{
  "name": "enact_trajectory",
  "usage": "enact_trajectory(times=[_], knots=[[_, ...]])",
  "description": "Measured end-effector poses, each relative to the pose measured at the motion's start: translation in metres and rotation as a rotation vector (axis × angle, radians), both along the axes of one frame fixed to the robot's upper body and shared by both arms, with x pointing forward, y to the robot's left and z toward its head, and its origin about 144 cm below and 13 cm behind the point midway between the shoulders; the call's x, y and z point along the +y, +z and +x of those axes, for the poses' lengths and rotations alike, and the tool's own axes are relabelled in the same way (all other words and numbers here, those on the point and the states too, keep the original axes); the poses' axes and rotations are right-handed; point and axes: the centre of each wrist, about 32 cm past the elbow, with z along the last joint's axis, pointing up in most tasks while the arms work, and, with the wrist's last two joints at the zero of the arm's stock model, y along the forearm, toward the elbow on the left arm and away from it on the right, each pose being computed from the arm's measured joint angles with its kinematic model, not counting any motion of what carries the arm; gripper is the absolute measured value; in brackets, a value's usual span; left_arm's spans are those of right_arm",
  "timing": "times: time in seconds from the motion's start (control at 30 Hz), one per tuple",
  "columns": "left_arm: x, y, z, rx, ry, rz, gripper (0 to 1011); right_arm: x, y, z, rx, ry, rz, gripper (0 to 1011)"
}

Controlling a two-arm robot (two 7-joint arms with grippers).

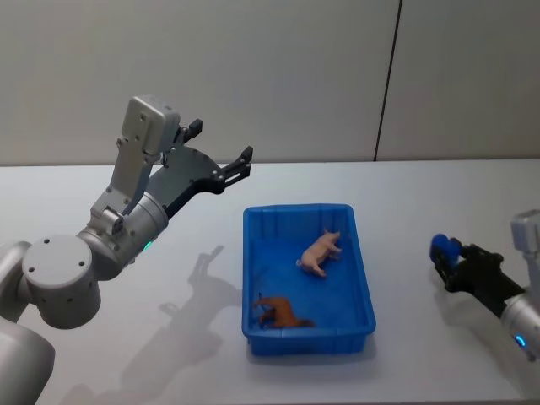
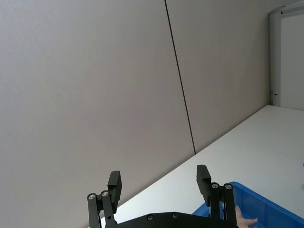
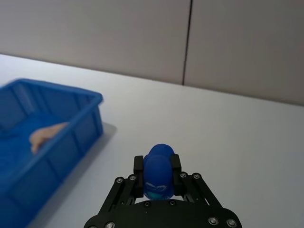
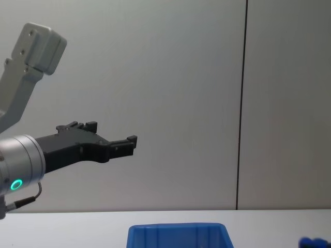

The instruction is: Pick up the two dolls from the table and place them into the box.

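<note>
Head view: pig [image 1: 321, 251] and horse [image 1: 281, 313] in box [image 1: 354, 253]; left gripper [image 1: 221, 152] raised at 10 o'clock, wide, empty; right gripper [image 1: 448, 256] at 3 o'clock clamps blue doll [image 3: 158, 172], ready for drop.

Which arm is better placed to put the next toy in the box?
The right. Its pincer already holds a blue toy just right of the box. The left pincer is open, raised and holds nothing.

Two dolls, a pig [image 1: 321, 251] and a horse [image 1: 281, 313], are placed inside the box [image 1: 364, 291] on the table [image 1: 405, 194].
</note>
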Motion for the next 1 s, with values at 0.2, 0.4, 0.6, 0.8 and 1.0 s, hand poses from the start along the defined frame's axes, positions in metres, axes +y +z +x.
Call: enact_trajectory(times=[0.2, 0.4, 0.6, 0.8, 1.0], knots=[[0.000, 0.000, 0.000, 0.000, 0.000, 0.000, 1001, 0.014, 0.017, -0.001, -0.047, 0.064, 0.027, 288], [0.000, 0.000, 0.000, 0.000, 0.000, 0.000, 1001, 0.030, 0.031, -0.001, -0.080, 0.132, 0.048, 254], [0.000, 0.000, 0.000, 0.000, 0.000, 0.000, 1001, 0.050, 0.041, 0.000, -0.104, 0.216, 0.065, 220], [0.000, 0.000, 0.000, 0.000, 0.000, 0.000, 1001, 0.073, 0.048, 0.004, -0.120, 0.290, 0.069, 191], [0.000, 0.000, 0.000, 0.000, 0.000, 0.000, 1001, 0.093, 0.049, 0.012, -0.122, 0.341, 0.057, 275]])
